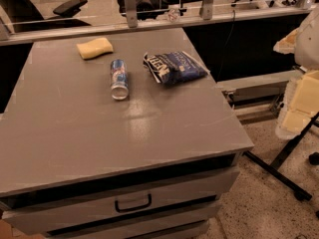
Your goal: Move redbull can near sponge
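Observation:
The redbull can (118, 78) lies on its side on the grey table top (99, 133), its silver end towards the camera. The pale-yellow sponge (94, 48) lies at the back left of the table, a short way behind and to the left of the can, not touching it. My gripper (300, 103) shows as cream-coloured parts at the right edge of the view, off the table and well to the right of the can, holding nothing that I can see.
A crinkled blue snack bag (174, 66) lies just right of the can. The table has drawers with a handle (133, 203) at the front. A black stand leg (279, 171) crosses the floor at the right. A rail and office chairs stand behind the table.

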`<state>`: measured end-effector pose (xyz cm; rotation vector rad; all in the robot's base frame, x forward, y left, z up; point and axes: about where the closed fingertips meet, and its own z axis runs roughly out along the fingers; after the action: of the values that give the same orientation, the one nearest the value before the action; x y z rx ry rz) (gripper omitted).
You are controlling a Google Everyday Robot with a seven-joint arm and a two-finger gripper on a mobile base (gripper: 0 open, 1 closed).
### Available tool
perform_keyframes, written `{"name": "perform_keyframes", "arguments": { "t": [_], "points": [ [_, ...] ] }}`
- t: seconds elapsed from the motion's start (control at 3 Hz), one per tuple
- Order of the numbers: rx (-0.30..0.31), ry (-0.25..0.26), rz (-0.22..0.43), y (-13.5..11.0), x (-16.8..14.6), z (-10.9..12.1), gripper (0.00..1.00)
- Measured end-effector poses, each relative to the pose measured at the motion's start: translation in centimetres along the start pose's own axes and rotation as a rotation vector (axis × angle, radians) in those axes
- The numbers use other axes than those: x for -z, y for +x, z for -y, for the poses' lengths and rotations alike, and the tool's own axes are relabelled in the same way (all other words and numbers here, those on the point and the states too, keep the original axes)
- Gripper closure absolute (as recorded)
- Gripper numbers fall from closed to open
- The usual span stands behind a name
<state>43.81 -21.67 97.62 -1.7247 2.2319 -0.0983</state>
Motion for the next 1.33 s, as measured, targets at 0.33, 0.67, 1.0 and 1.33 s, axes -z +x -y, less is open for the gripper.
{"name": "perform_keyframes", "arguments": {
  "t": [0.33,0.67,1.0,1.33],
  "points": [
    [-0.003,0.0,0.01,-0.2,-0.1,-0.1,0.0],
    [-0.033,-0.007,0.132,-2.0,-1.6,-0.9,0.0],
    [-0.081,0.015,0.297,-3.9,-2.0,-2.6,0.0],
    [-0.104,0.023,0.52,-7.8,-2.5,-4.6,0.0]
  ]
}}
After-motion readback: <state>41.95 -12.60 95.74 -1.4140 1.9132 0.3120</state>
